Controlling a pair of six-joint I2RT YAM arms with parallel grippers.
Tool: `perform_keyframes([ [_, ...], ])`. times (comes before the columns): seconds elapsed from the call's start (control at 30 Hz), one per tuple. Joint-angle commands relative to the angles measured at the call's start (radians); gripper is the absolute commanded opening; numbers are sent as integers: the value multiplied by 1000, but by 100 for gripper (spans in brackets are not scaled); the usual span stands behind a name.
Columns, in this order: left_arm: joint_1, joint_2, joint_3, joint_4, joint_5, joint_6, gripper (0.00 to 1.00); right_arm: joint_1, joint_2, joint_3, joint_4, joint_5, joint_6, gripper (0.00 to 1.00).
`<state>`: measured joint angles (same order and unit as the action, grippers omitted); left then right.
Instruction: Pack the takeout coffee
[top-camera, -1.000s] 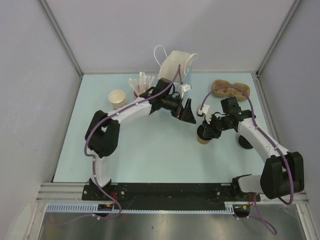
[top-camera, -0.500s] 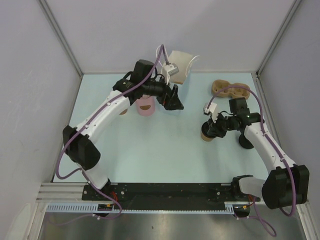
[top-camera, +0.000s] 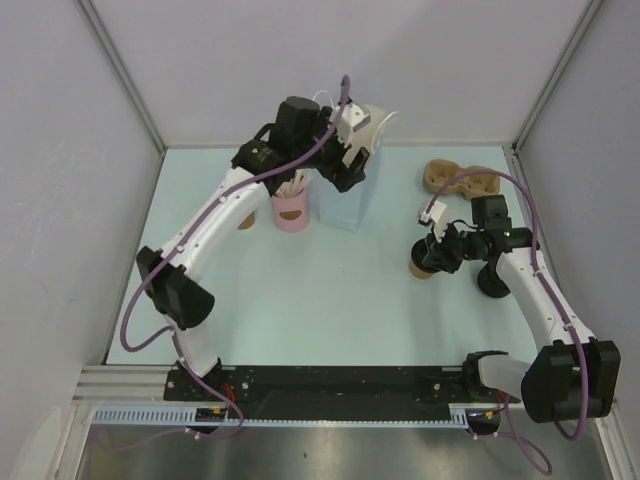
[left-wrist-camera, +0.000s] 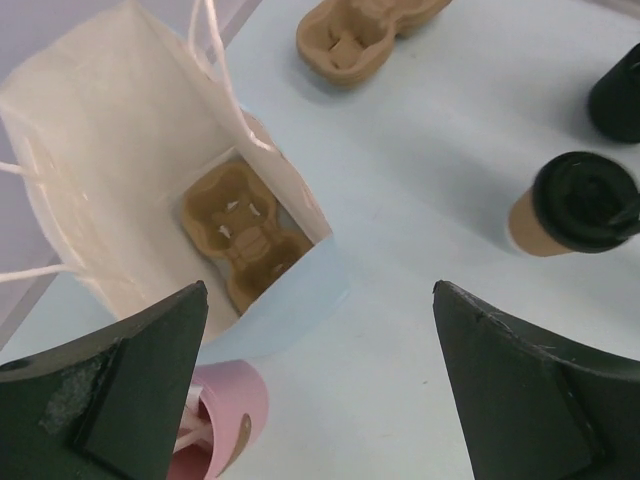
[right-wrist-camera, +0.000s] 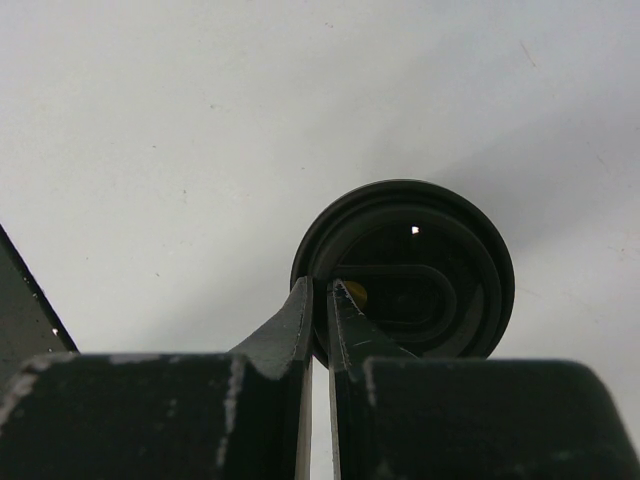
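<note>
The takeout coffee (top-camera: 424, 266), a kraft cup with a black lid, stands on the table right of centre. My right gripper (top-camera: 436, 254) is shut on the lid's rim; in the right wrist view the fingers (right-wrist-camera: 304, 322) pinch the near edge of the lid (right-wrist-camera: 425, 262). My left gripper (top-camera: 345, 172) is open and empty, high above the white paper bag (top-camera: 345, 205). In the left wrist view (left-wrist-camera: 318, 288) the bag (left-wrist-camera: 110, 150) is open, with a brown cup carrier (left-wrist-camera: 240, 235) at its bottom, and the coffee (left-wrist-camera: 575, 205) stands to the right.
A pink cup with straws (top-camera: 290, 211) stands left of the bag and shows in the left wrist view (left-wrist-camera: 230, 415). A second brown carrier (top-camera: 460, 178) lies at the back right. A black round object (top-camera: 492, 284) sits beside the right arm.
My left arm has swung from the table's middle to the back and risen above the bag, which now stands open. My right gripper has drawn the coffee a little to the right.
</note>
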<state>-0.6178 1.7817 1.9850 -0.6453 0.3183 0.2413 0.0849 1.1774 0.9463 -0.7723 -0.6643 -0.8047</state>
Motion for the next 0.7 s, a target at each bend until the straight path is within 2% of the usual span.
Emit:
perform_keyframes([
  [0.0, -45, 87, 66, 4, -179, 121, 100, -11, -15, 0, 8, -27, 9, 0],
  [0.2, -46, 179, 159, -8, -185, 165, 99, -30, -12, 0, 4, -37, 4, 0],
  [0.43, -46, 191, 146, 10, -176, 214, 99, -43, -9, 0, -4, -49, -5, 0],
  [0.53, -46, 189, 135, -8, -157, 230, 93, -42, -7, 2, -4, -50, -5, 0],
  [0.63, -48, 189, 126, -34, -131, 248, 83, -43, -7, 2, -5, -51, -5, 0],
  [0.67, -48, 189, 126, -40, -125, 251, 77, -43, -7, 0, -4, -50, -5, 0],
])
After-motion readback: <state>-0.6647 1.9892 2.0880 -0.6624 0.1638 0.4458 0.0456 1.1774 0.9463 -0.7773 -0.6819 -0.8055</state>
